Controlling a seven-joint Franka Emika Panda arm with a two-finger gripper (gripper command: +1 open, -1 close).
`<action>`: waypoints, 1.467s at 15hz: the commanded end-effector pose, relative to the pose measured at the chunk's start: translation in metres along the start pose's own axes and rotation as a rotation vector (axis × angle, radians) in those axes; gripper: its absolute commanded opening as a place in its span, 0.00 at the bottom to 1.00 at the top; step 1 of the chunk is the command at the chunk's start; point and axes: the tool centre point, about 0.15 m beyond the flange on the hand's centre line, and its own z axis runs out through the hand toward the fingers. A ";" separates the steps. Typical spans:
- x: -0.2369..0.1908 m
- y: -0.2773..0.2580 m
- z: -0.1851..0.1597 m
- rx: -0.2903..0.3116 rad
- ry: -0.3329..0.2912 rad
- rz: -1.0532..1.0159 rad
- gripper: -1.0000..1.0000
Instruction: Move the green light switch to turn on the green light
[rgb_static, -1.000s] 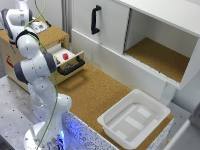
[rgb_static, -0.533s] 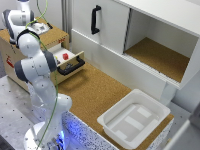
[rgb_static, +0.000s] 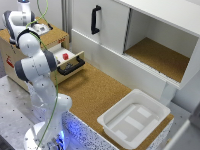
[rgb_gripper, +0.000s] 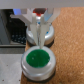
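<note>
Only the wrist view shows the green light (rgb_gripper: 38, 59); the tool (rgb_gripper: 42, 26) looks together, above another round light (rgb_gripper: 40, 34).

Even bright lighting; both views soft, blurry.

White bin (rgb_static: 134, 119) sits on the cork table (rgb_static: 95, 90). Drawer (rgb_static: 70, 62) stands open, red object (rgb_static: 65, 56) inside. Cabinet's black handle (rgb_static: 94, 19) is upright.
</note>
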 end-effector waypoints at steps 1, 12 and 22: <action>-0.036 -0.014 -0.067 -0.118 0.045 0.042 0.00; -0.082 0.018 -0.078 -0.164 0.061 0.125 1.00; -0.138 0.054 -0.078 -0.253 0.032 0.111 1.00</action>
